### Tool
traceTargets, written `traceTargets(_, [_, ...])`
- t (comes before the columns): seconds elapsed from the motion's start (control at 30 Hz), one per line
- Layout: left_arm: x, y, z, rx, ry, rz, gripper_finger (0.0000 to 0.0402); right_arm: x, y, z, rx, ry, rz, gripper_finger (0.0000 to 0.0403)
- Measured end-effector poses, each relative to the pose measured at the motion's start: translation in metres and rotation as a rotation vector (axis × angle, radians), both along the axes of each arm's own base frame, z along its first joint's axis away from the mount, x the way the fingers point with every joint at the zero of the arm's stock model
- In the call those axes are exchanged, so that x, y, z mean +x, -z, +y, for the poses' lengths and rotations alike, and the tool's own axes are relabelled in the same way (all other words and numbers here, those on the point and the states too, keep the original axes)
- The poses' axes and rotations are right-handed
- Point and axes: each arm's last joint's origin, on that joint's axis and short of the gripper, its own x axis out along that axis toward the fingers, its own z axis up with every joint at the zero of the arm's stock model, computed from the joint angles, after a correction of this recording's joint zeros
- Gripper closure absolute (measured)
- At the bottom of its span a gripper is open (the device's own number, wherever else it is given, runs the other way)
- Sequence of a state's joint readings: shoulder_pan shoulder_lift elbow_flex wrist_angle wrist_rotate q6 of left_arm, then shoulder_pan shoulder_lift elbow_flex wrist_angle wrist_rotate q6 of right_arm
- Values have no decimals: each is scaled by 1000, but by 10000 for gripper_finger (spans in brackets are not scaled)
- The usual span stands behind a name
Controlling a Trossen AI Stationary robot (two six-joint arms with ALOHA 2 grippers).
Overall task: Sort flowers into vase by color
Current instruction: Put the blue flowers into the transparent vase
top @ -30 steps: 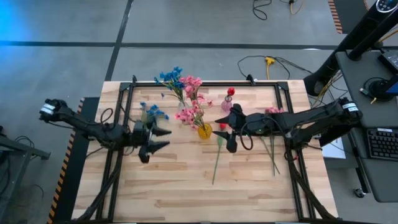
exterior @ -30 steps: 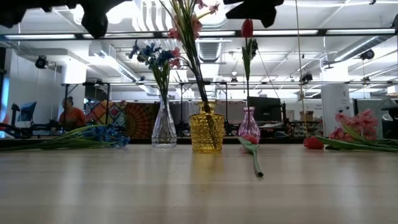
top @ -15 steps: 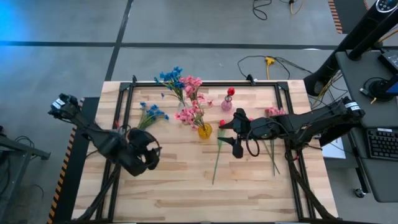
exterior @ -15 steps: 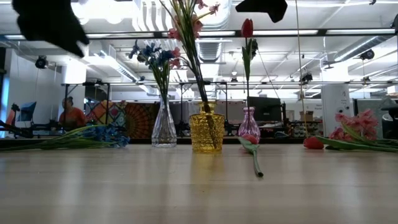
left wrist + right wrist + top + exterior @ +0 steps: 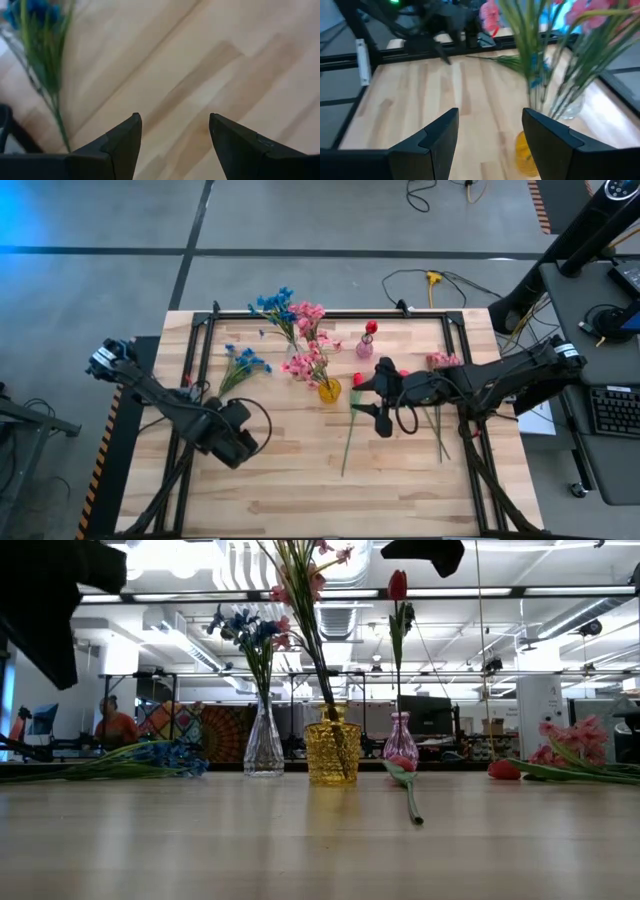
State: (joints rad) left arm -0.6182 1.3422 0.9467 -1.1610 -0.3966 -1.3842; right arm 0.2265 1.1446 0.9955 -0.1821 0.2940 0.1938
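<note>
A: Left pincer [image 5: 243, 448]?
B: Fingers spread wide, nothing between them, over bare pale wood planks of the counter [image 5: 300, 480], near its left front.

A: Right pincer [image 5: 377, 398]?
B: Dark tapered fingers [image 5: 440, 137] parted, empty, hovering beside the yellow vase [image 5: 329, 390], above the loose red-budded stem [image 5: 350, 430].

A: Vases?
B: Three in a row in the low view: clear flared glass [image 5: 264, 745] with blue blossoms [image 5: 245, 625], knobbly amber glass [image 5: 333, 750] with pink sprays, small pink bulb-shaped one [image 5: 400, 743] with one red bud [image 5: 398, 585]. All stems upright.

A: Loose flowers?
B: Blue bunch [image 5: 240, 362] flat at left, blossoms toward the far edge. Red stem lying front to back, bud nearest the vases. Pink spray [image 5: 440, 360] flat at right, stems toward the front.
</note>
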Motion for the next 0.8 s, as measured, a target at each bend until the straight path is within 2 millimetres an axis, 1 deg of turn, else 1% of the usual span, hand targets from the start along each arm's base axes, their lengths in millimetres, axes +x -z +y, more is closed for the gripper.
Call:
traceTargets(0.13, [1,8,13,19,-69,57,187,0,1,3,46,-34,7,190])
traceTargets(0.27, [5,17,33,57,-131,125,187,-1,1,4,63,-47,8,190])
traceTargets(0.4, [6,30,58,82,-164,203,187,-1,0,4,63,-49,6,190])
traceTargets(0.53, [1,45,86,96,-224,282,187,-3,-1,4,63,-50,3,190])
traceTargets(0.63, [-1,56,103,97,-243,292,187,-4,-1,3,61,-49,11,190])
traceTargets(0.8, [-4,71,126,69,-255,248,187,-4,0,3,59,-49,18,190])
